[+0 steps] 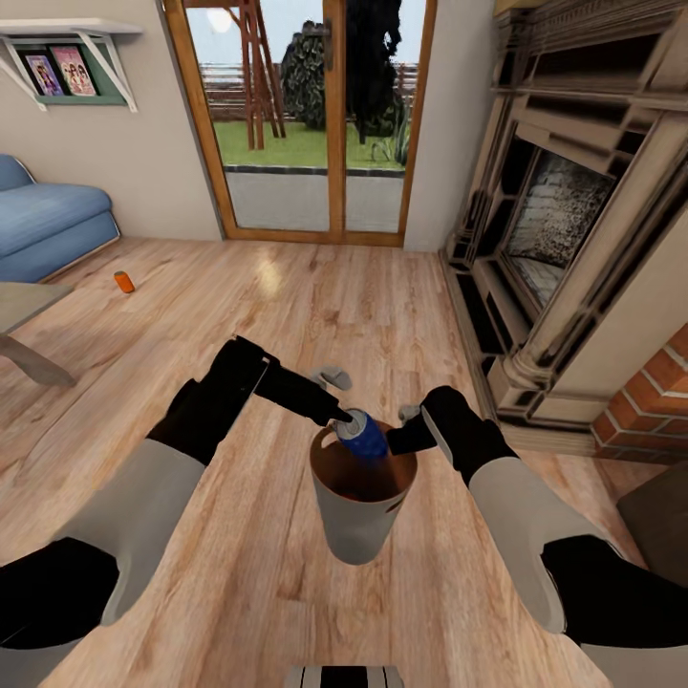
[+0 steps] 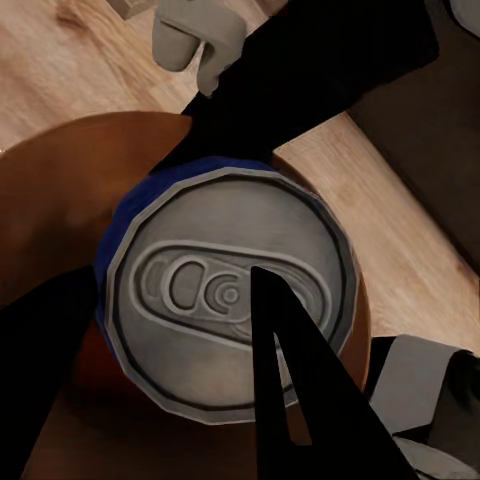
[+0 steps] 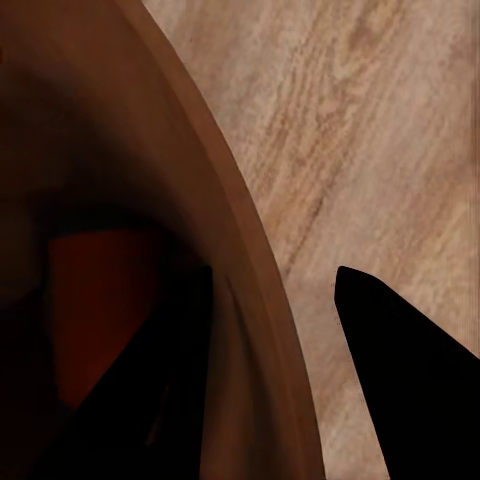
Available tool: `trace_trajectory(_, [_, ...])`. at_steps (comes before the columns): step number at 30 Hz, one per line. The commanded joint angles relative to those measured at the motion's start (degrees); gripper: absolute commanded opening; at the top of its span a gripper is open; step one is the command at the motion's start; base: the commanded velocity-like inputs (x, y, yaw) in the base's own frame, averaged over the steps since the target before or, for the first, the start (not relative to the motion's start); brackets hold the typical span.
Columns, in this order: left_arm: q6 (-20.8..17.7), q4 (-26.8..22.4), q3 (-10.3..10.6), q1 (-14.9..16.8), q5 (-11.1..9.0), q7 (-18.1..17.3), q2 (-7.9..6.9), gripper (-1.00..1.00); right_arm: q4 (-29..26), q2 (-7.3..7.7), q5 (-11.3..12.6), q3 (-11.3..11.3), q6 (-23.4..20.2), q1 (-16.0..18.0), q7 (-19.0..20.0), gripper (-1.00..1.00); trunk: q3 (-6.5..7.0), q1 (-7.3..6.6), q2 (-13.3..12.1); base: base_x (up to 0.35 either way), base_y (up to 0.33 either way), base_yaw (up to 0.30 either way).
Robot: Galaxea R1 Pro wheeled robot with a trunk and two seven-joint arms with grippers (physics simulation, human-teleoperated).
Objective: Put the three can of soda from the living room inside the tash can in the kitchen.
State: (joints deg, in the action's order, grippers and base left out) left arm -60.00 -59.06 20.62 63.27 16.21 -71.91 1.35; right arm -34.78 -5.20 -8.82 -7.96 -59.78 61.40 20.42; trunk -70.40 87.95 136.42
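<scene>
Left tool clamped on the blue can, holding it tilted just over the bin mouth, can's lower end inside the rim. Right tool pinches the bin's rim on the far side from the left tool, one finger in, one out. Bin's up off the wood floor. Plenty of open floor ahead; fireplace close beyond the right tool. Orange can lies well off past the left tool, near the sofa. Left wrist cam: can top, pull tab, fingers either side. Right wrist cam: bin's brown inside wall, something orange down in it.
</scene>
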Motion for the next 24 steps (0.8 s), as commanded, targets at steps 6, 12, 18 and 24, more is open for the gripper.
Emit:
trace_trajectory(6, [0.0, -0.1, 4.2, -0.1, 0.2, 0.2, 0.05, -1.0, 0.1, 0.3, 1.7, 0.0, -0.2, 0.3, 0.0, -1.0, 0.01, -0.01, 0.0, 0.0, 0.0, 0.0])
trace_trajectory(12, [0.0, 0.1, 6.4, -0.1, 0.2, 1.5, 0.06, -1.0, 0.1, 0.33, 1.7, 0.1, -0.2, 0.5, 0.0, -1.0, 0.01, -0.01, 0.0, 0.0, 0.0, 0.0])
trace_trajectory(18, [0.0, 0.7, 9.5, -0.2, 0.2, 4.6, 0.2, -1.0, 0.2, 0.14, 1.7, 0.1, -0.2, 0.5, 0.0, -1.0, 0.01, -0.01, 0.0, 0.0, 0.0, 0.0])
trace_trajectory(24, [0.0, 3.7, 10.4, -0.2, 0.1, 8.2, 2.04, -1.0, 0.2, 0.03, 1.7, 0.1, -0.2, 0.5, 0.0, -1.0, 0.01, -0.01, 0.0, 0.0, 0.0, 0.0])
